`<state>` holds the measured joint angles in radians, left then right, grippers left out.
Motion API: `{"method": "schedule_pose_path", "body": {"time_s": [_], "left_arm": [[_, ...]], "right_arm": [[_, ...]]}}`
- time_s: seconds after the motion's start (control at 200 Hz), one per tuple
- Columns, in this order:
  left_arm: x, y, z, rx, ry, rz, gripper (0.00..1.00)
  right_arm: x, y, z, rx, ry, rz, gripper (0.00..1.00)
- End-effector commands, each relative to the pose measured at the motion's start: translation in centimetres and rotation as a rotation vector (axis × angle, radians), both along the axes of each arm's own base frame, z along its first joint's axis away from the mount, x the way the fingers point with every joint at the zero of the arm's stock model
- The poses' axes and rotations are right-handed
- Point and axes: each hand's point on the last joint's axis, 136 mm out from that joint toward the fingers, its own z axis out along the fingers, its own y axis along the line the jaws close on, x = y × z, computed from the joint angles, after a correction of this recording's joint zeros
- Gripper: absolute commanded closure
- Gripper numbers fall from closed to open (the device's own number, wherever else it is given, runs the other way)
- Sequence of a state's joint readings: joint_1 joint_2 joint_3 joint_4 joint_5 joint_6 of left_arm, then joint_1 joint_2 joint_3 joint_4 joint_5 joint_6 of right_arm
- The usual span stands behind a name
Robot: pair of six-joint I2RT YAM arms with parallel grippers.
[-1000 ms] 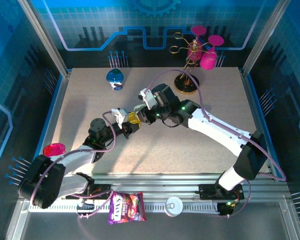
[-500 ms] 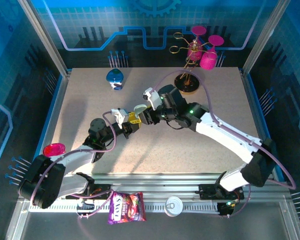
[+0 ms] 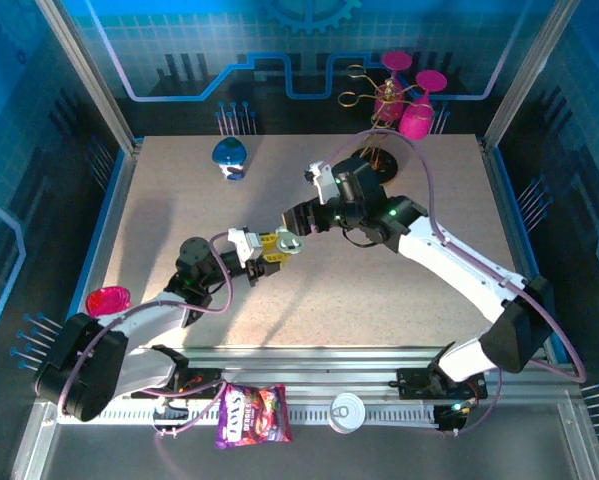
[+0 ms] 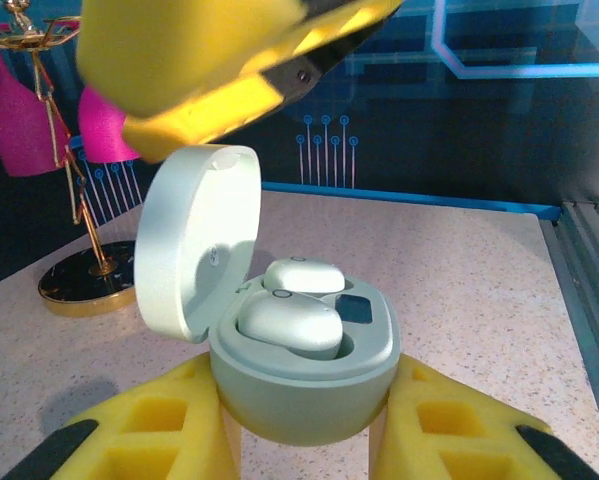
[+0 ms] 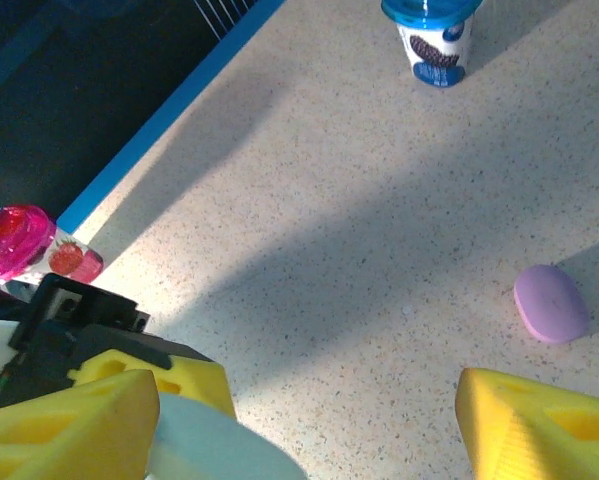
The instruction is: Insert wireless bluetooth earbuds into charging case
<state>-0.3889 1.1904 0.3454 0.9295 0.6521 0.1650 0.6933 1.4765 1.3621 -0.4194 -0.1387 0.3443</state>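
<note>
Whitish earbuds [image 4: 291, 322]: two of them lie side by side in the wells of the charging case [image 4: 309, 390], seated low, and nothing is gripping them.
Case: pale green and pebble-shaped. Its lid [image 4: 194, 240] is swung up on the hinge and stands open.
My left gripper [image 4: 309, 432]: clamped tight on the case's lower shell with a yellow finger on each side. The hold is the same as a second ago. From above I see it just left of mid-table [image 3: 272, 250].
My right gripper [image 5: 304, 430]: a second ago it was nearly closed and nose to nose with the left one at the case. Now it has drawn back toward the far right [image 3: 301, 218], and its jaws are spread wide with nothing between them. In the left wrist view, one of its yellow fingers [image 4: 209, 60] hangs just above the open lid.
What that means: I judge the bud I carried is let go and seated, so both wells of this case are filled. The lid is not yet shut, and closing it looks like the step in hand.
Further out: a lilac pebble-shaped case [image 5: 551, 302] lies closed on the table, well apart from us. A blue-lidded cup [image 5: 431, 35] stands farther off, and a gold stand with pink glasses [image 3: 394, 110] is at the back edge.
</note>
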Motion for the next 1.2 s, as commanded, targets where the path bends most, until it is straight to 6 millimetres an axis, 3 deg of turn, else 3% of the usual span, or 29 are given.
{"method": "schedule_pose_path", "body": {"time_s": [0.0,0.185,0.385,0.585,0.866,1.196], "left_arm": [[-0.4,0.0,0.9,-0.013,-0.035,-0.008,0.74],[1.0,0.6,1.7,-0.064,-0.003,0.073,0.75],[1.2,0.4,2.4,-0.103,0.001,0.064,0.75],[1.0,0.3,3.4,-0.14,-0.041,0.043,0.75],[1.1,0.0,5.2,-0.185,-0.073,0.017,0.75],[0.8,-0.4,5.8,-0.199,-0.073,-0.011,0.75]], "right_arm": [[-0.4,0.1,-0.3,0.001,0.042,0.013,0.22],[-1.6,-0.4,-0.7,0.002,0.047,0.028,0.22],[-2.5,-1.2,0.1,0.039,0.042,0.024,0.22],[-2.7,-1.7,1.4,0.303,0.19,-0.025,0.22],[-4.5,-1.1,2.3,0.667,0.417,0.027,0.23],[-4.8,0.5,1.5,0.824,0.53,0.05,0.38]]}}
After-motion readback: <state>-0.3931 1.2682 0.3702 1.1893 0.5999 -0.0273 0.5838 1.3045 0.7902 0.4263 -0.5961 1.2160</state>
